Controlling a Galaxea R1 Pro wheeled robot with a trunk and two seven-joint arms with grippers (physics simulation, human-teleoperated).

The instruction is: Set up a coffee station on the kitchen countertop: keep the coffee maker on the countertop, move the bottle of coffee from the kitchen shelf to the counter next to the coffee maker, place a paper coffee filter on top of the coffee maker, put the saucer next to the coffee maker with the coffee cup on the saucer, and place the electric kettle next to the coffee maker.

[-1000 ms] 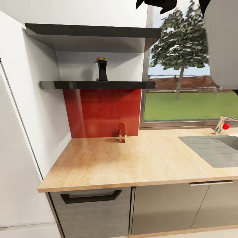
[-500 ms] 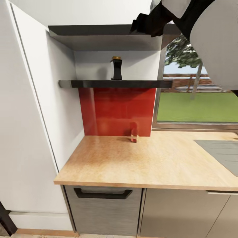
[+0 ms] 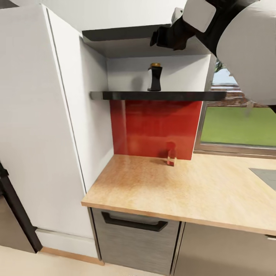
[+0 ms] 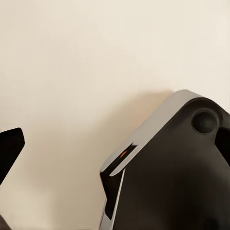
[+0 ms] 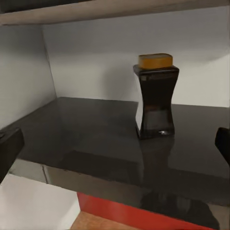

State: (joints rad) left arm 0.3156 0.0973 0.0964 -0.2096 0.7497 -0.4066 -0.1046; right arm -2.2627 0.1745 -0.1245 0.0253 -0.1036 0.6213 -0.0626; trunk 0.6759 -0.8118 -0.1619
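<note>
The coffee bottle (image 3: 155, 77), dark with an amber lid, stands upright on the black kitchen shelf (image 3: 126, 96) above the red backsplash. In the right wrist view the same bottle (image 5: 155, 101) sits a short way ahead on the glossy shelf (image 5: 81, 143). My right gripper (image 5: 115, 148) is open, with its dark fingertips (image 5: 9, 152) at the picture's edges and nothing between them. In the head view the right gripper (image 3: 164, 37) hangs raised near the shelf's upper board, above and right of the bottle. My left gripper's one dark fingertip (image 4: 8, 153) shows over beige floor.
A wooden countertop (image 3: 161, 188) runs below the shelf, with a small red-and-clear bottle (image 3: 171, 154) by the backsplash. A tall white cabinet (image 3: 38, 122) stands left, a window (image 3: 237, 122) right, and a drawer with a black handle (image 3: 132, 223) under the counter. My dark base (image 4: 172, 177) shows below the left gripper.
The whole head view has shifted, so shelf and counter sit further right in the picture. My right arm reaches further into view near the shelf. The bottle stays put.
</note>
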